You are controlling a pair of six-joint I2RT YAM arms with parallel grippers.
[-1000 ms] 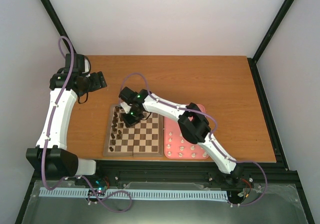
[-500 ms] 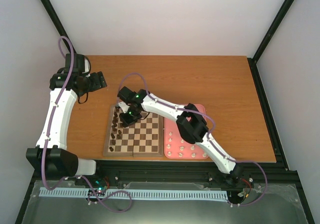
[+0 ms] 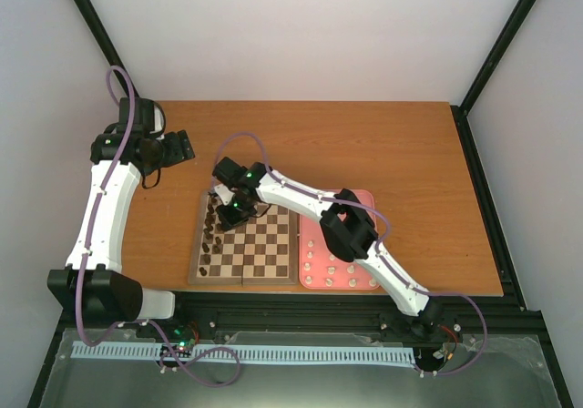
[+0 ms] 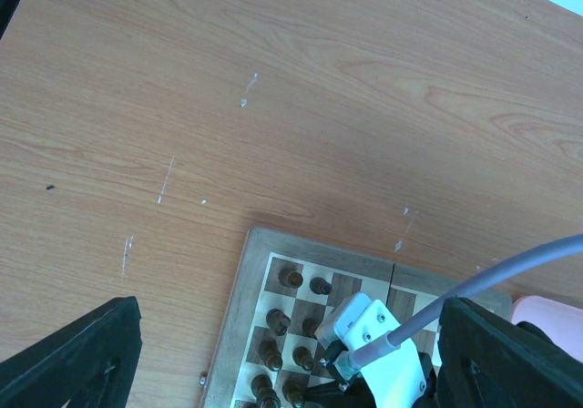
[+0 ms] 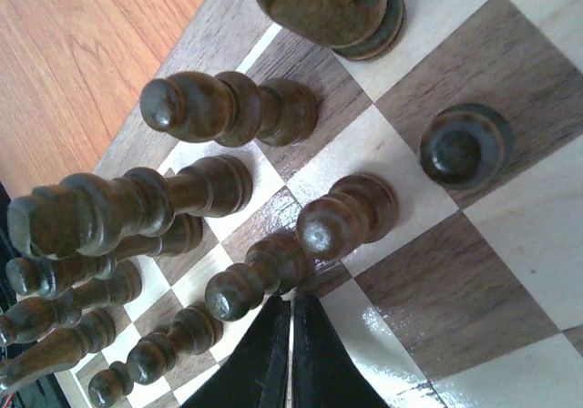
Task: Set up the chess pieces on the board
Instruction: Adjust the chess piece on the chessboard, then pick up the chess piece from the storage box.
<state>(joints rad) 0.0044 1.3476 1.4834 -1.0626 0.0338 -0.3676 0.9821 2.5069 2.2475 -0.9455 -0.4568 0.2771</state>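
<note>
The right gripper hung low over the far left part of the board. Its fingers were pressed together on nothing, just beside a dark pawn, so I judge that any sideways move could tip this pawn into its close neighbours. The dark pieces stood upright, long axis vertical, in two files running near to far along the board's left side, while the left gripper hovered well apart, fingers spread.
</note>
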